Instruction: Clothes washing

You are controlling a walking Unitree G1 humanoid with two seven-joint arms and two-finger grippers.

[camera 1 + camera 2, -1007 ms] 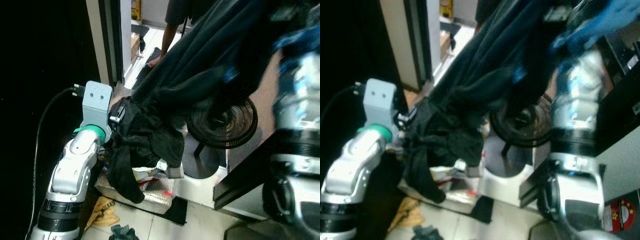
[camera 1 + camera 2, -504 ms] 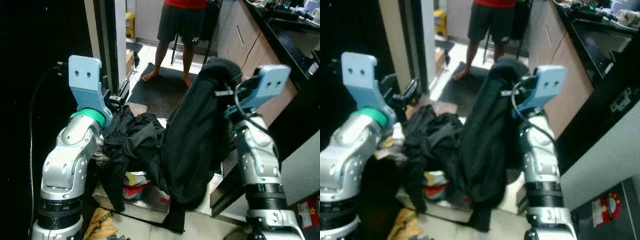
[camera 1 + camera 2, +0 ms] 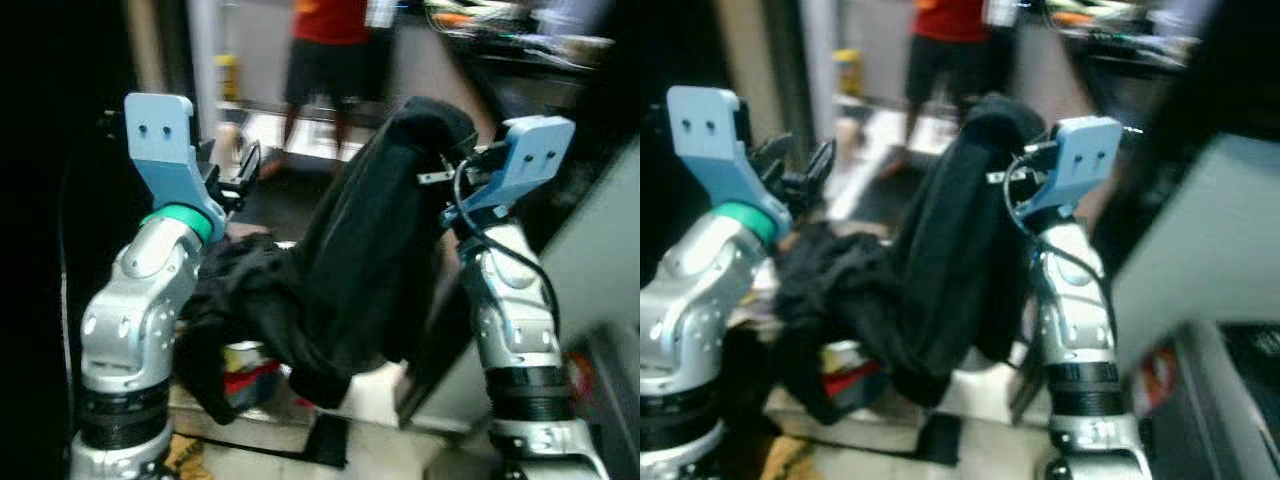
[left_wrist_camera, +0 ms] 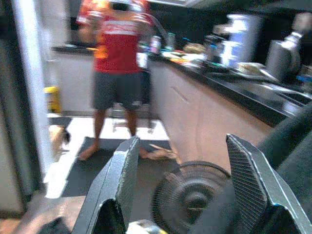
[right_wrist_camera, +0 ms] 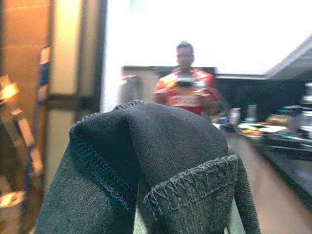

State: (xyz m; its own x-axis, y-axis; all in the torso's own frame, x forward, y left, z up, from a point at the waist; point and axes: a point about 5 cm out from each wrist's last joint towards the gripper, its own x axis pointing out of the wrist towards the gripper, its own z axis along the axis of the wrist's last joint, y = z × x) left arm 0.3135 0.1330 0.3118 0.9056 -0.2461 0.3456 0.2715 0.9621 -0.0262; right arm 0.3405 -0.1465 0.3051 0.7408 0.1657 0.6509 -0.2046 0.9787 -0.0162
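A big dark soft cloth garment (image 3: 370,260) hangs in front of the robot. It is held up high, most likely so it can be carried to the wash without dragging on the floor. Its long side runs up and down. The top end is bunched over the right gripper (image 3: 440,150), and the bottom end points down at the heap under it. The right wrist view shows a thick stitched hem folded over that gripper, so the claw looks clenched on the cloth, though its fingers are hidden under it.

Lower down, a crumpled pile of black clothes (image 3: 240,300) lies between the two silver arms, and it touches the hanging garment. Something red and yellow peeks out below the pile, too blurry to name.

A person in a red shirt and dark shorts (image 4: 117,63) stands well behind, on a dark floor mat.

A round black wire fan (image 4: 187,195) sits on the floor near the brown cupboards.

The left gripper (image 4: 183,195) is raised beside the pile. Its two black fingers (image 4: 122,180) are spread wide with nothing between them, so it is released.
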